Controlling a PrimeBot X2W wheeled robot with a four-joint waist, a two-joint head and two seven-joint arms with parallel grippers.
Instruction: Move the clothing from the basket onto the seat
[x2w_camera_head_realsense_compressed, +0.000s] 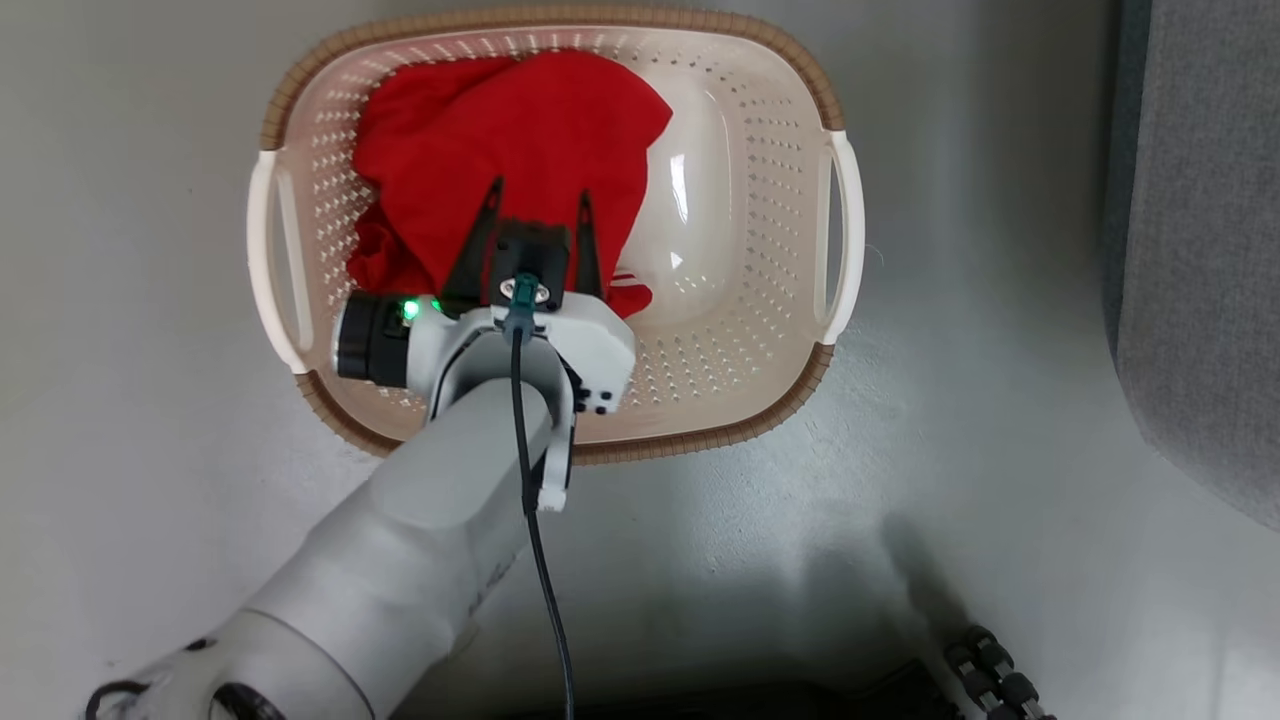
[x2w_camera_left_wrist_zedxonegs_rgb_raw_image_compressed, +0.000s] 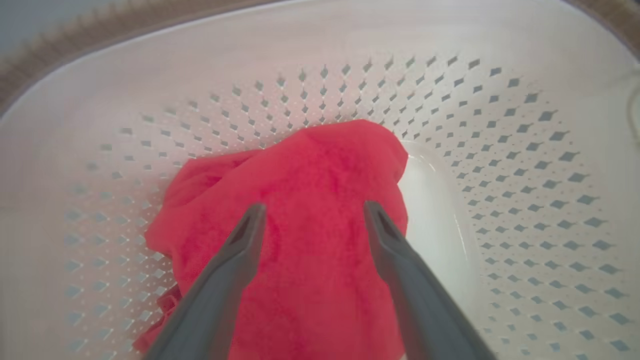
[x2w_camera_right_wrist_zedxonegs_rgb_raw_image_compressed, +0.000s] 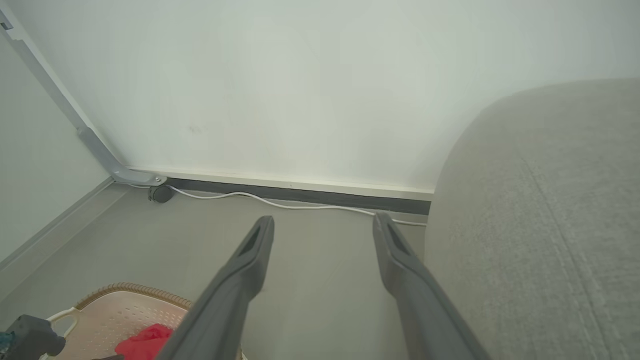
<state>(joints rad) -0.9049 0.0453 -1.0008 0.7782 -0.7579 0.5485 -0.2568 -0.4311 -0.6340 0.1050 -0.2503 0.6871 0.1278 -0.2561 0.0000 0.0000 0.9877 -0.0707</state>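
My left gripper (x2w_camera_head_realsense_compressed: 540, 195), jaws spread and empty, hangs directly over the clothing (x2w_camera_head_realsense_compressed: 520, 130) heaped leftward in the basket (x2w_camera_head_realsense_compressed: 800, 70); the seat (x2w_camera_head_realsense_compressed: 1200, 250) lies well apart, rightward.

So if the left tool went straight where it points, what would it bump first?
The red clothing in the basket, probably; the open left tool aims right at it, how near is unclear.

The left tool (x2w_camera_head_realsense_compressed: 540, 205), two long dark tapered fingers on a white wrist housing (x2w_camera_head_realsense_compressed: 590, 345), holds its jaws spread wide. Behind it a pale grey forearm (x2w_camera_head_realsense_compressed: 430, 520) slants back, with a black cable (x2w_camera_head_realsense_compressed: 530, 470) running along its top. A green light (x2w_camera_head_realsense_compressed: 410, 310) glows on the wrist's left side. The right tool (x2w_camera_right_wrist_zedxonegs_rgb_raw_image_compressed: 324, 220) also has its dark fingers parted, tips well apart.
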